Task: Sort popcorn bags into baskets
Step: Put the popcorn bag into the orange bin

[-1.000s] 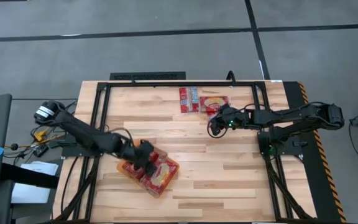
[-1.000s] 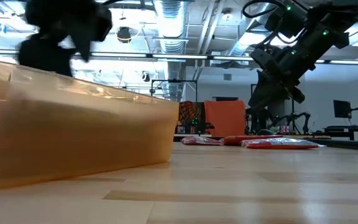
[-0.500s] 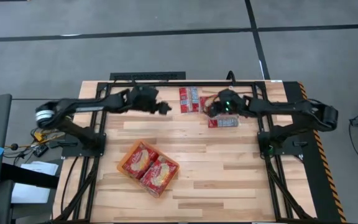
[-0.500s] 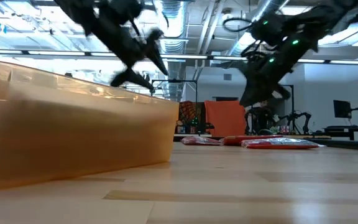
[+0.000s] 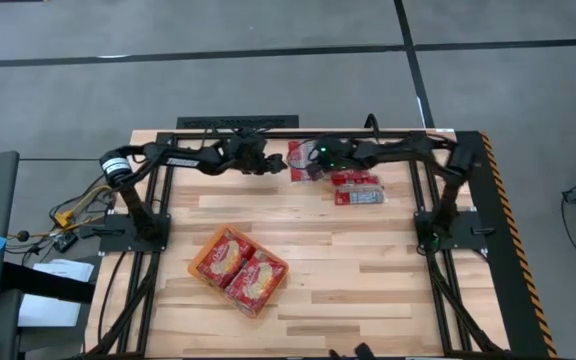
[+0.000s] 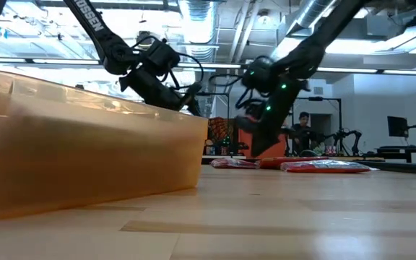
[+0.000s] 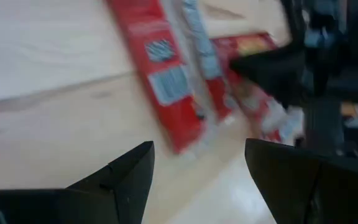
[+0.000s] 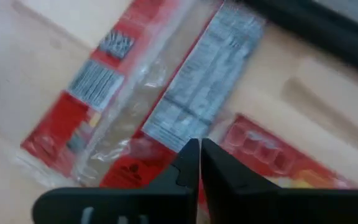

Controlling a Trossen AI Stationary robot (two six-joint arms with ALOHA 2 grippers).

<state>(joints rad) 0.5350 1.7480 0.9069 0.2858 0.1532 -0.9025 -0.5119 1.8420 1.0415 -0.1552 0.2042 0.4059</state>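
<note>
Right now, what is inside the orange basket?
The orange basket holds two popcorn bags lying flat, side by side, picture panels up. Anything lying under them is covered and cannot be seen.

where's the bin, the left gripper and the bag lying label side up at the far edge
bin [image 5: 211, 279]: high view, its near-left rim.
left gripper [image 5: 271, 164]: high view, between its fingertips, jaws open.
label-up bag [image 5: 299, 156]: high view, its grey label strip.

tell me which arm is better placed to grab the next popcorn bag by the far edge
Left, probably. The left gripper is open and faces the popcorn bags from beside them. The right gripper is right over them, but its fingers are shut.
</note>
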